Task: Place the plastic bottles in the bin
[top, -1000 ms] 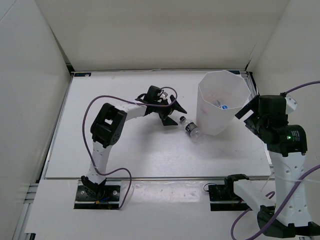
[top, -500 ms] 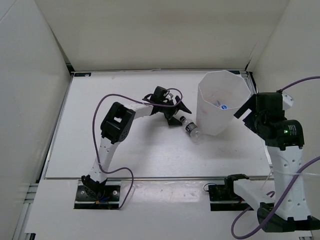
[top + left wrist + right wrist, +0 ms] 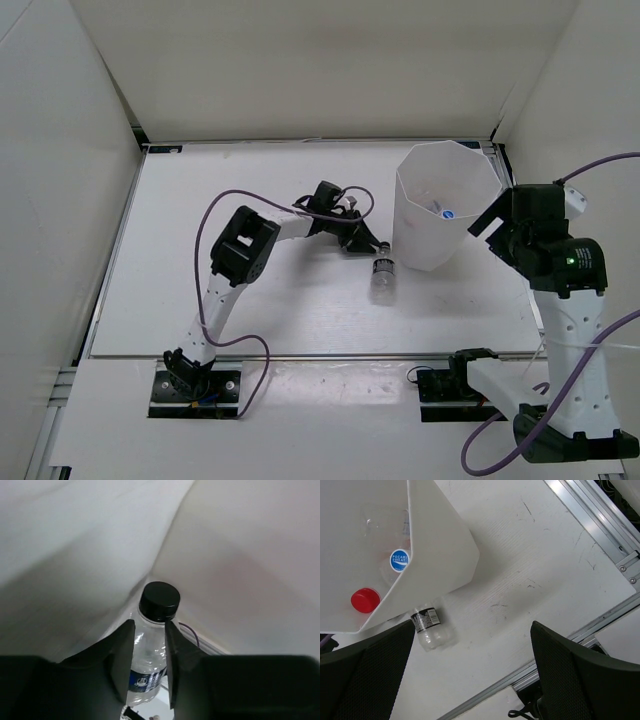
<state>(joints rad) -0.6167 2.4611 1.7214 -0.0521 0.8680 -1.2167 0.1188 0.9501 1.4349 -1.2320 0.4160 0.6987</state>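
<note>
A clear plastic bottle with a black cap (image 3: pixel 382 280) lies on the table at the foot of the bin (image 3: pixel 432 245). My left gripper (image 3: pixel 366 245) reaches it from the left. In the left wrist view the gripper (image 3: pixel 149 626) is closing on the bottle (image 3: pixel 150 652) just below its black cap (image 3: pixel 159 600). The tall white bin (image 3: pixel 442 555) holds other bottles: a red cap (image 3: pixel 365 600) and a blue round label (image 3: pixel 399 560) show inside. My right gripper (image 3: pixel 472 626) hangs open above the table, right of the bin, holding nothing. The same bottle (image 3: pixel 428 628) shows below it.
The table's right metal rail (image 3: pixel 590 515) runs close to the bin. White walls enclose the table on the left, back and right. A purple cable (image 3: pixel 215 215) loops over the left arm.
My left gripper moved right to the bottle and began to close on it. The bottle's body swung toward the front of the table. The right arm barely moved.
</note>
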